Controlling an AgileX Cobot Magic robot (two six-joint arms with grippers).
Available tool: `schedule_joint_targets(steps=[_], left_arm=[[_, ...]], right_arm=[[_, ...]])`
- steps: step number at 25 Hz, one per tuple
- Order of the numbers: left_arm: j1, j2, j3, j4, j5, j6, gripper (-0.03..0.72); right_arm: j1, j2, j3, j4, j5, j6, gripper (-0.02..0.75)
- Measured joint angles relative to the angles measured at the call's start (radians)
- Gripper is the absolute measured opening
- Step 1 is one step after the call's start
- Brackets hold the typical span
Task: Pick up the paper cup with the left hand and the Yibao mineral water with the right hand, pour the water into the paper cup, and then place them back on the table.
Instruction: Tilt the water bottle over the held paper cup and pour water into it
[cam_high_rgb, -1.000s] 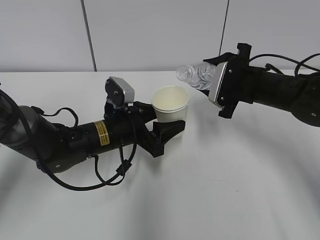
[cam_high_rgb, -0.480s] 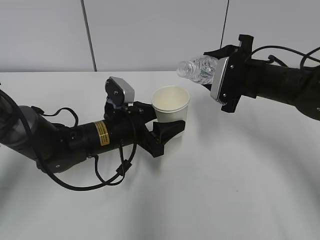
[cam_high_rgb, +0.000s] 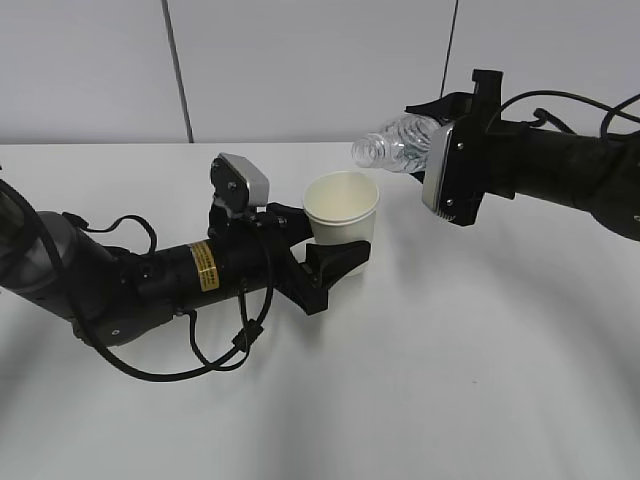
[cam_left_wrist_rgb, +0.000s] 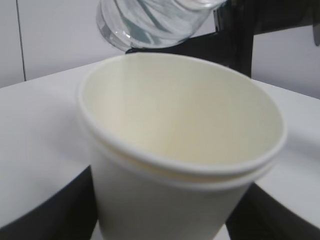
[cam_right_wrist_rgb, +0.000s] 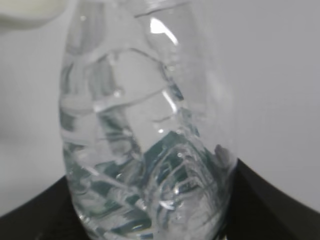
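Note:
The cream paper cup (cam_high_rgb: 342, 208) stands upright just above the white table (cam_high_rgb: 470, 380), with my left gripper (cam_high_rgb: 334, 238) shut on its lower wall. In the left wrist view the cup (cam_left_wrist_rgb: 180, 130) fills the frame between the black fingers (cam_left_wrist_rgb: 40, 212). My right gripper (cam_high_rgb: 428, 140) is shut on the clear Yibao mineral water bottle (cam_high_rgb: 397, 141). The bottle lies nearly level, its open neck pointing left and slightly down, above and right of the cup's rim. The bottle mouth (cam_left_wrist_rgb: 120, 27) hangs over the cup's far edge. The ribbed bottle (cam_right_wrist_rgb: 145, 140) fills the right wrist view, the cup's rim (cam_right_wrist_rgb: 30, 12) at top left.
A grey partition wall (cam_high_rgb: 300, 60) runs behind the table's far edge. Loose black cables (cam_high_rgb: 215, 350) hang from the left arm onto the tabletop. White tabletop stretches in front of and to the right of both arms.
The right gripper has risen a little and turned, so the bottle's neck now dips slightly toward the cup. The left arm and cup have stayed still.

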Motion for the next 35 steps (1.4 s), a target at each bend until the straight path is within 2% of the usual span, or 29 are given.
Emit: schedule_joint_targets(steps=[35], left_arm=[[0.000,0.000,0.000,0.033,0.000,0.000,0.451]], right_arm=[[0.000,0.000,0.000,0.051,0.003,-0.187,0.482]])
